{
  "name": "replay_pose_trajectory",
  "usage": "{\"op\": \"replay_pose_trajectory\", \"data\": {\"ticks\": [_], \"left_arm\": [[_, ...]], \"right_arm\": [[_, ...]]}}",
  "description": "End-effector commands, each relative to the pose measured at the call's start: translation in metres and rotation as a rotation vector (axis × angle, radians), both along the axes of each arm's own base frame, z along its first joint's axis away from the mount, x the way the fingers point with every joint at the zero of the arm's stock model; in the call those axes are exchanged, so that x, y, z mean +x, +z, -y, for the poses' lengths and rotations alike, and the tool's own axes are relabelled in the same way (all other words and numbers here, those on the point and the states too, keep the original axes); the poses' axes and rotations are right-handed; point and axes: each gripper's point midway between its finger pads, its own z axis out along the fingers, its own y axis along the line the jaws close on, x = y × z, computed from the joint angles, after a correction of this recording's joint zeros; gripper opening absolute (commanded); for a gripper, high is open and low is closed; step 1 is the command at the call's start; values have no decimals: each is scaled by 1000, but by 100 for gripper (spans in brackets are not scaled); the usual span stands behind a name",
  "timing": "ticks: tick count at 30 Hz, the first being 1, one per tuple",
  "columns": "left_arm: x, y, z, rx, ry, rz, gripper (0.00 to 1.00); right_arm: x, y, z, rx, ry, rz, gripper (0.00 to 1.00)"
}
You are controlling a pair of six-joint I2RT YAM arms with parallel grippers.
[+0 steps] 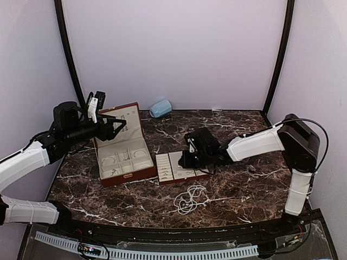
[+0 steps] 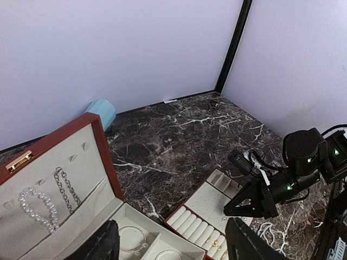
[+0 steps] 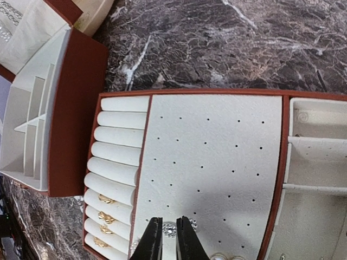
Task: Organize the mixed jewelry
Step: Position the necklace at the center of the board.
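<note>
Your right claw (image 3: 169, 222) runs off the bottom edge of its own view. A sparkly stud (image 3: 169, 229) sits between its tips, partly covered; you cannot tell whether it is pinched. Just right of the tips, pale beads (image 3: 226, 257) are cut by that edge. Your left claw (image 2: 171, 233) shows only as two dark blurs, cropped below.

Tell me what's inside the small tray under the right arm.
Gold rings sit in the lower ring rolls; sparkly studs on the perforated panel. The right pincer covers the spot beneath its tips.
</note>
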Motion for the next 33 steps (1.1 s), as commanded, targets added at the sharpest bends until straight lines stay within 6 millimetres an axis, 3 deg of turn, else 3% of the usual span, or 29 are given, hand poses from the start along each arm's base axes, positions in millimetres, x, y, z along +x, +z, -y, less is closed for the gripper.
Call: {"op": "replay_pose_trajectory", "data": {"ticks": [1, 9, 17, 20, 26, 33], "left_arm": [[-2, 12, -4, 0, 8, 35, 70], [-2, 12, -6, 2, 18, 35, 70], [7, 7, -19, -16, 64, 5, 71], [14, 5, -29, -60, 86, -28, 71], [27, -2, -46, -87, 144, -67, 71], [34, -4, -59, -58, 199, -58, 71]], "right_arm": [[-1, -7, -10, 3, 22, -11, 11], [0, -3, -10, 18, 9, -8, 11], [9, 37, 3, 35, -22, 59, 22], [13, 52, 17, 13, -58, 97, 29], [2, 61, 64, -47, -139, 111, 35], [-6, 58, 137, -171, -268, 87, 36]]}}
